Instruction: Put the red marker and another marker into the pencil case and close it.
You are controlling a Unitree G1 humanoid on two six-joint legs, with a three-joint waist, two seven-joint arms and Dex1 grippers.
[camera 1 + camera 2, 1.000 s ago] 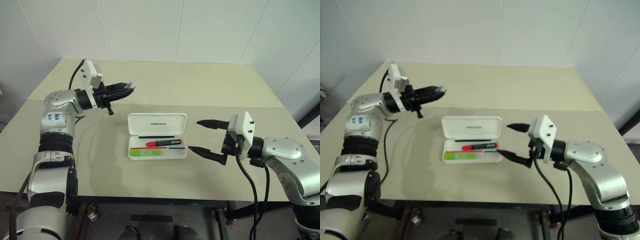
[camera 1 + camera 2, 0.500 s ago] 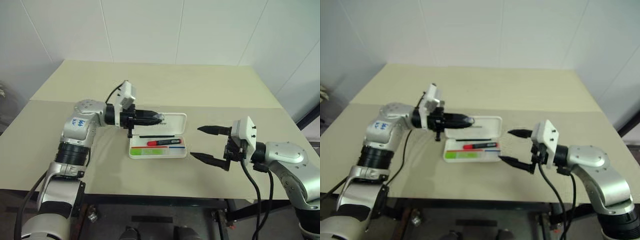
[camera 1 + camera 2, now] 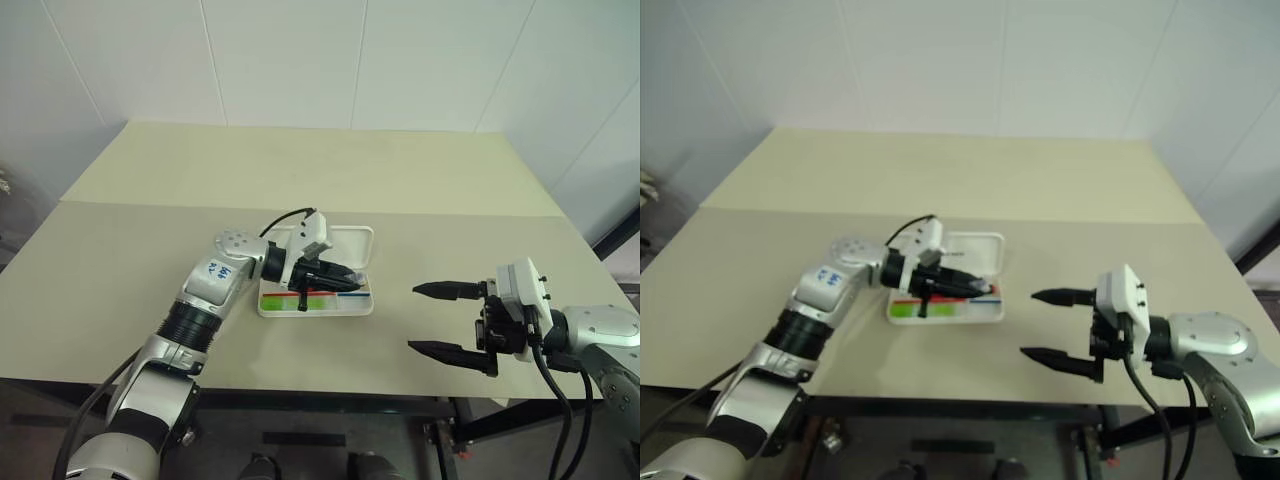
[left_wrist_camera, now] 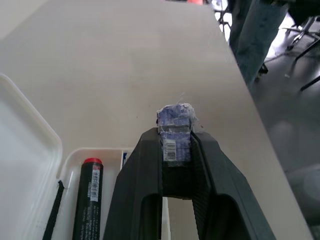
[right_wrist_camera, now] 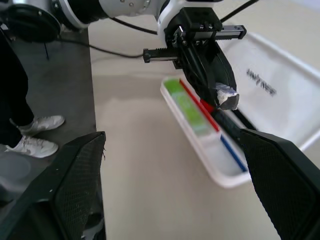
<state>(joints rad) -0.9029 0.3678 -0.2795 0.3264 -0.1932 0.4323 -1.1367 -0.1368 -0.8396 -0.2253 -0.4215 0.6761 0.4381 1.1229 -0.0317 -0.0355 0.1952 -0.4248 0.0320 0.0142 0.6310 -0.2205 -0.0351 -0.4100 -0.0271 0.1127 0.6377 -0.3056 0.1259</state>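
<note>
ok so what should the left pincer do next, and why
Probably lower the left pincer and release the small bluish block into the tray: the black red-capped marker and lime-green highlighter already lie in the flat white plastic pencil case, which is open.

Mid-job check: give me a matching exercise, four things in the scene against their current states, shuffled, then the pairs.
Things:
1. left gripper
2. right gripper
3. case
4. red marker

States:
A. lying in the case's tray
B. jaws open, over bare table
C. shut on a small bluish block, above the tray
D. open, lid swung back

Pairs: 1-C; 2-B; 3-D; 4-A
</note>
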